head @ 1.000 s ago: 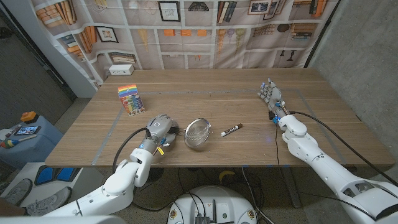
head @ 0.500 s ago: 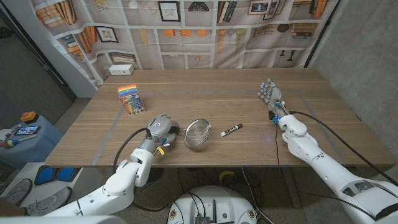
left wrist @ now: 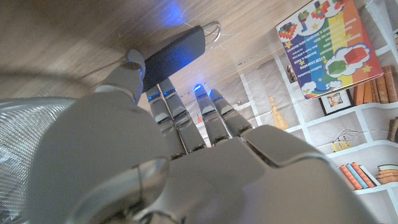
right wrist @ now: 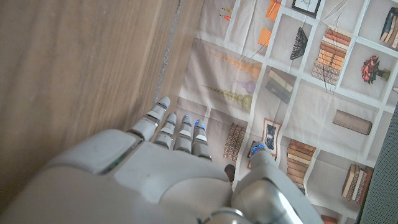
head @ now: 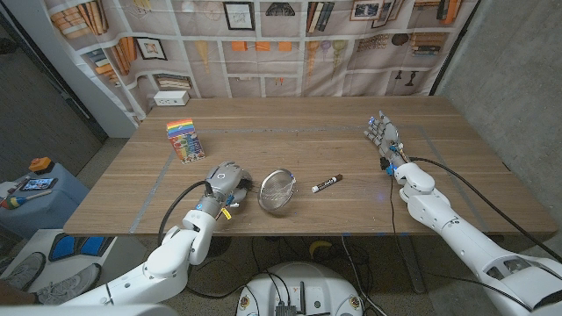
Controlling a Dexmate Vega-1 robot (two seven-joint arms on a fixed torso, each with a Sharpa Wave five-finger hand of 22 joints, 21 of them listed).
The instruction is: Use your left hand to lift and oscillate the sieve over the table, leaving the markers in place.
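Sieve [head: 277, 190] shifted slightly toward left hand [head: 226, 183], which gripped its handle; right hand [head: 383, 135] fingers spread, idle. Risk: swinging rim could knock nearby marker [head: 327, 183].

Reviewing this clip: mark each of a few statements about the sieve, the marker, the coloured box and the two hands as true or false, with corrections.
1. The left hand is at the sieve's handle. True.
2. The black marker lies inside the sieve. False: it lies on the table, beside the sieve toward the robot's right.
3. The right hand holds the marker. False: it holds nothing, fingers extended, well away from the marker.
4. The rainbow-coloured box sits on the robot's left half of the table. True.
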